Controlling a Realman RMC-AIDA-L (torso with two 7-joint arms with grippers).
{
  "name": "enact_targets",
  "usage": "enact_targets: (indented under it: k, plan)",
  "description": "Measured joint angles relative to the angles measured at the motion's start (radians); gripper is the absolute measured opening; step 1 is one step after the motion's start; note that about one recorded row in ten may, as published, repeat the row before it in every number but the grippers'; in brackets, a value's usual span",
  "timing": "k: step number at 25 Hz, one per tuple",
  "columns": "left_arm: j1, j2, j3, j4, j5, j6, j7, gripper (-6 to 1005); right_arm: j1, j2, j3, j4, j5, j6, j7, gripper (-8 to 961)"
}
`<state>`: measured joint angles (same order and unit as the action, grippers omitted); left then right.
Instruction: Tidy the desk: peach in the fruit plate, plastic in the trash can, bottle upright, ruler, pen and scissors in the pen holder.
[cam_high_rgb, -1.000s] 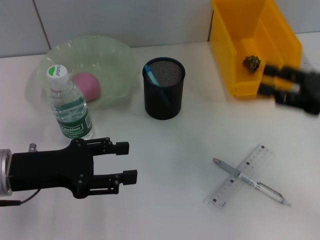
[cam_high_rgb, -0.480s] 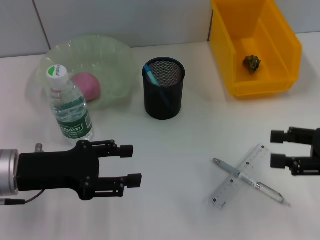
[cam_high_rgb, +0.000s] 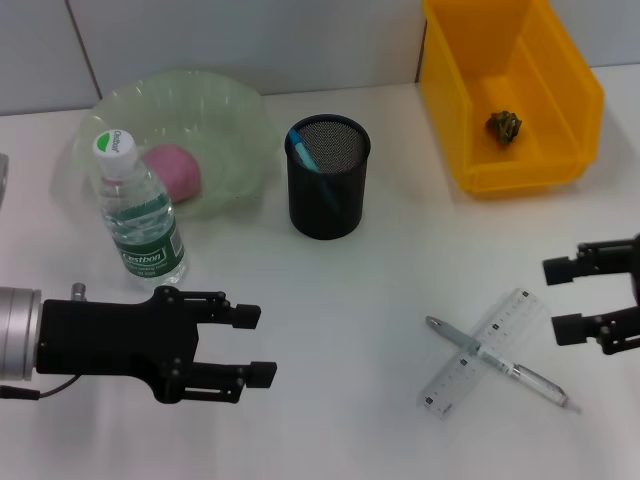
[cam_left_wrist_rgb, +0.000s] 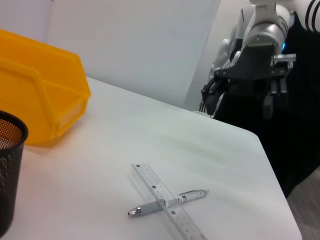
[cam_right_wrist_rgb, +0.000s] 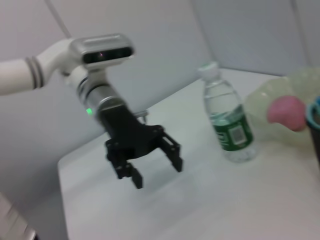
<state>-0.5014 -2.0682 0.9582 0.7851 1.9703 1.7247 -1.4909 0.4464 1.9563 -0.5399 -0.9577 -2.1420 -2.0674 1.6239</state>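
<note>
The pink peach (cam_high_rgb: 172, 168) lies in the pale green plate (cam_high_rgb: 235, 120). The water bottle (cam_high_rgb: 138, 208) stands upright in front of the plate. The black mesh pen holder (cam_high_rgb: 328, 176) holds a blue-handled item (cam_high_rgb: 303, 150). The crumpled plastic (cam_high_rgb: 504, 125) lies in the yellow bin (cam_high_rgb: 570, 90). The clear ruler (cam_high_rgb: 485, 352) and the silver pen (cam_high_rgb: 520, 375) lie crossed on the table. My right gripper (cam_high_rgb: 560, 298) is open and empty, just right of them. My left gripper (cam_high_rgb: 255, 345) is open and empty, low in front of the bottle.
The left wrist view shows the crossed ruler (cam_left_wrist_rgb: 170, 207) and pen (cam_left_wrist_rgb: 187, 196), the yellow bin (cam_left_wrist_rgb: 35, 90) and my right gripper (cam_left_wrist_rgb: 239, 102) beyond the table edge. The right wrist view shows my left gripper (cam_right_wrist_rgb: 152, 167), the bottle (cam_right_wrist_rgb: 227, 122) and the peach (cam_right_wrist_rgb: 287, 111).
My right gripper has come from the yellow bin down to the table's right side beside the ruler and pen. My left gripper has shifted a little.
</note>
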Motion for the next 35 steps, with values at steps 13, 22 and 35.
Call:
enact_targets:
  k: [13,22,35]
  plan:
    - [-0.01,-0.001,-0.002,-0.017,-0.042,-0.007,-0.049,708,0.188,0.0,-0.331,-0.149,-0.08,0.001,0.012,809]
    - [-0.005,-0.001,-0.004,-0.043,-0.079,-0.008,-0.07,706,0.277,0.025,-0.509,-0.214,-0.214,0.027,-0.044,809]
    - [-0.006,0.0,-0.006,-0.079,-0.127,-0.044,-0.093,704,0.301,0.107,-0.619,-0.312,-0.382,0.081,-0.197,810]
